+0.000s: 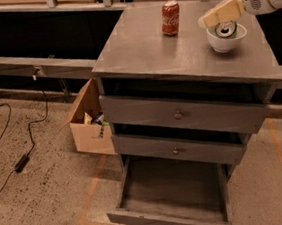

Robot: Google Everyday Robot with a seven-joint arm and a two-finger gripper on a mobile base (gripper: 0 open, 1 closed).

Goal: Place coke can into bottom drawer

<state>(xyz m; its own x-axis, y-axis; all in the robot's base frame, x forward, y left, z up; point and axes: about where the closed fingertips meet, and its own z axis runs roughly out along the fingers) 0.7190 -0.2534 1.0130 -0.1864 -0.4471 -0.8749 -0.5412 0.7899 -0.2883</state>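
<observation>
The red coke can (170,17) stands upright near the back of the grey cabinet top (165,56). The bottom drawer (172,194) is pulled out and its tray is empty. My gripper (207,21) comes in from the upper right on a white arm, its cream-coloured fingers (221,11) over the rim of a white bowl, to the right of the coke can and well apart from it.
The white bowl (227,37) holds another can with a silver top (224,28). The two upper drawers (181,114) with round knobs are shut. An open cardboard box (88,122) stands on the floor left of the cabinet. Cables lie on the floor at left.
</observation>
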